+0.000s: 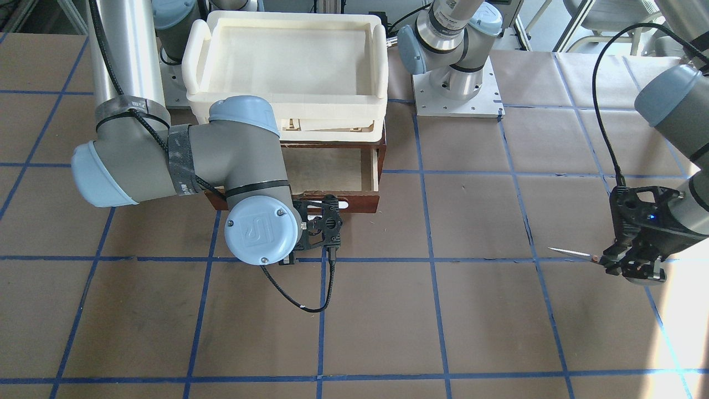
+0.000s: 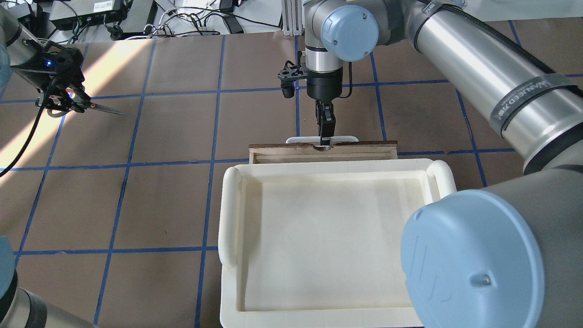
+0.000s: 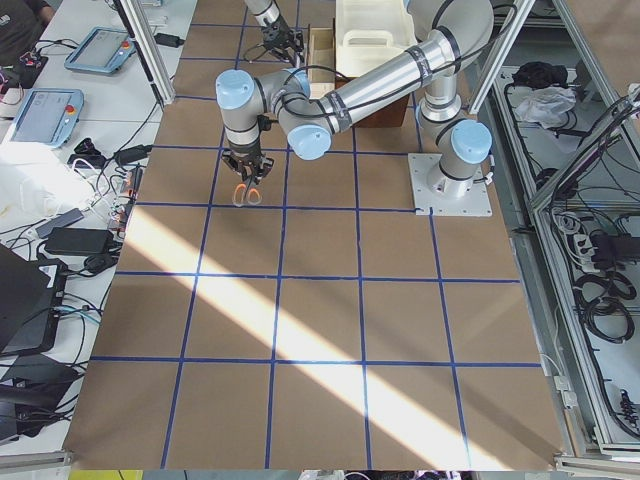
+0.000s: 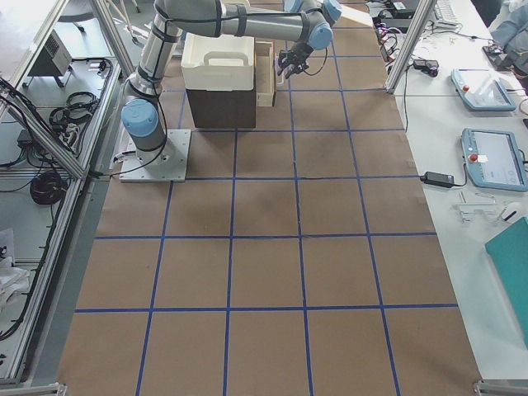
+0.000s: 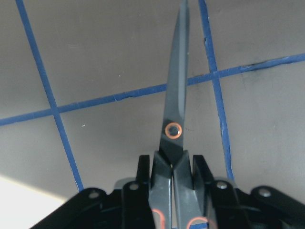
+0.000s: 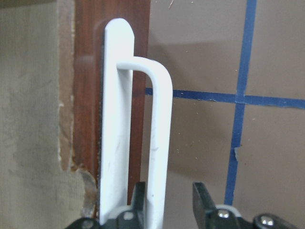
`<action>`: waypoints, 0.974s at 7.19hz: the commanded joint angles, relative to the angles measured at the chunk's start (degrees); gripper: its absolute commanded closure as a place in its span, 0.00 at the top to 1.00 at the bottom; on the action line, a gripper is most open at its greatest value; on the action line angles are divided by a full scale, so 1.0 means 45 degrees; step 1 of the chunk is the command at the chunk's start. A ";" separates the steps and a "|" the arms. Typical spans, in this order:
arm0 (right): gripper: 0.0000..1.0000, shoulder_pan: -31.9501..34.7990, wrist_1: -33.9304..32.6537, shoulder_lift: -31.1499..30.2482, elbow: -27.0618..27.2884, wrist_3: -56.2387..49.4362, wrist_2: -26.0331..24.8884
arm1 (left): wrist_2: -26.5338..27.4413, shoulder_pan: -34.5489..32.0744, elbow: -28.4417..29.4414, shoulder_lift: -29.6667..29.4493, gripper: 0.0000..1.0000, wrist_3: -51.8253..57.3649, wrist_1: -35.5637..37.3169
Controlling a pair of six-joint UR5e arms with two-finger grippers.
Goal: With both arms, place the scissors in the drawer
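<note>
The scissors (image 1: 570, 253) are clamped by their grey, orange-lined handles in my left gripper (image 1: 626, 265), which holds them above the table far to the side of the drawer, blades closed and level. They show in the overhead view (image 2: 105, 109) and the left wrist view (image 5: 174, 109). The reddish-brown drawer (image 1: 363, 200) is pulled partly out, its pale interior showing. My right gripper (image 2: 324, 139) straddles its white bar handle (image 6: 159, 143). One finger (image 6: 139, 200) lies against the bar; the other finger (image 6: 202, 200) stands apart from it.
A cream-white plastic tray (image 2: 230, 205) sits on top of the cabinet above the drawer (image 2: 319, 146). The brown table has a blue tape grid. The arms' base plate (image 1: 457, 100) stands beside the cabinet. Tablets and cables lie off the table's ends.
</note>
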 commanded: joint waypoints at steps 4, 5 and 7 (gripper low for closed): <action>0.43 -0.0151 -0.1971 0.0644 -0.0733 -0.0385 -0.0241 | -0.0107 -0.1319 0.0000 0.0713 0.00 -0.1036 -0.0875; 0.43 -0.0209 -0.2031 0.0702 -0.0734 -0.0405 -0.0377 | -0.0127 -0.1786 0.0000 0.0908 0.00 -0.1427 -0.1226; 0.49 -0.0209 -0.2208 0.0683 -0.0714 -0.0347 -0.0378 | -0.0361 -0.2220 -0.0039 0.1163 0.00 -0.1895 -0.1677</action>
